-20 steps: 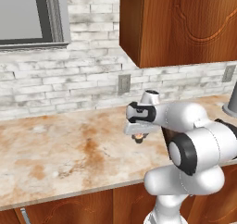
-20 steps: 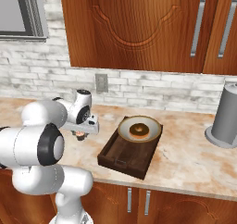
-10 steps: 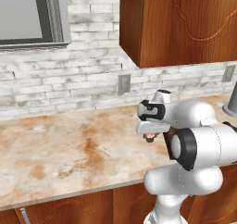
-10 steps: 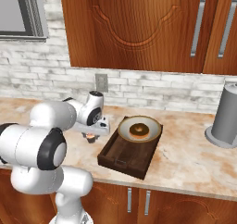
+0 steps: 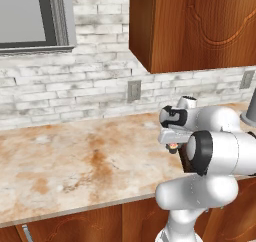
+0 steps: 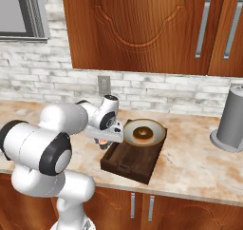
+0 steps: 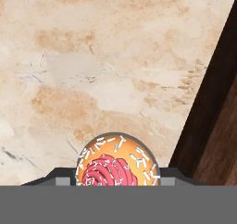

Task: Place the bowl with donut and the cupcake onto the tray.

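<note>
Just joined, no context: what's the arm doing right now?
The gripper holds the cupcake above the counter, right beside the tray. The bowl with the donut already sits at the tray's far end. The cupcake is not yet over the tray.

— What's the arm (image 6: pixel 57 129) look like on your feed?

— From my seat I'm seeing glossy white shells, rounded and fat, like stacked capsules. Each joint ends in a white round cap ringed in black.

— And up near the wrist?

— I've got a white block with a black inset panel, a small round knob above, and a pale grey flange under it.
</note>
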